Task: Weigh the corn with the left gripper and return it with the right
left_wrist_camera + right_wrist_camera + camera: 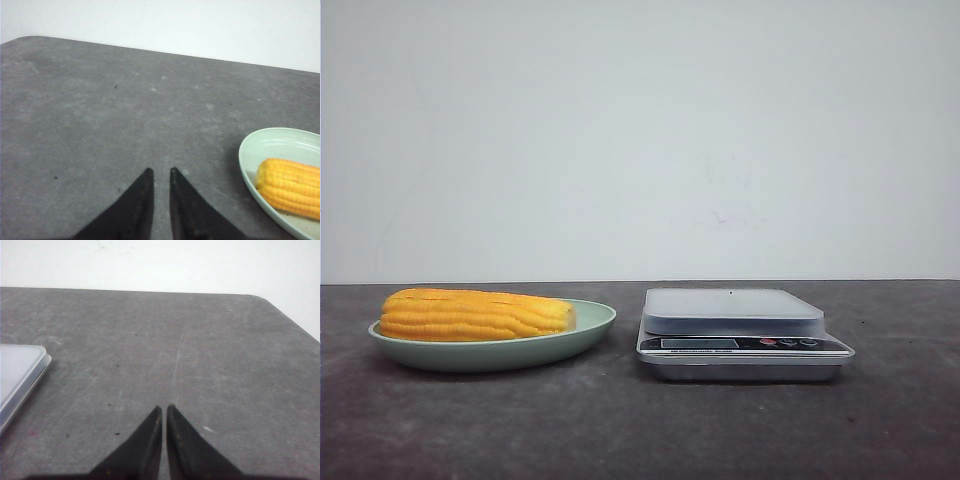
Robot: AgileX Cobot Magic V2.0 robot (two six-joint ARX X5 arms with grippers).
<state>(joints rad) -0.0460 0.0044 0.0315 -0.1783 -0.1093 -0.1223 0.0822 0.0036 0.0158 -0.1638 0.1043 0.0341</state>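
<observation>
The corn (475, 314) is a yellow-orange cob lying lengthwise in a pale green plate (590, 330) on the left of the table. It also shows in the left wrist view (292, 192), in the plate (260, 145). My left gripper (160, 172) hovers over bare table to the left of the plate, apart from it. Its black jaws stand nearly together with a narrow gap and nothing between them. My right gripper (164, 409) is shut and empty over bare table to the right of the scale (20, 375). Neither arm shows in the front view.
A silver digital kitchen scale (735, 312) with a flat pale platform stands right of the plate, nothing on it. A dark grey tabletop (640, 430) runs to a white wall behind. A rounded table corner (260, 297) shows in the right wrist view.
</observation>
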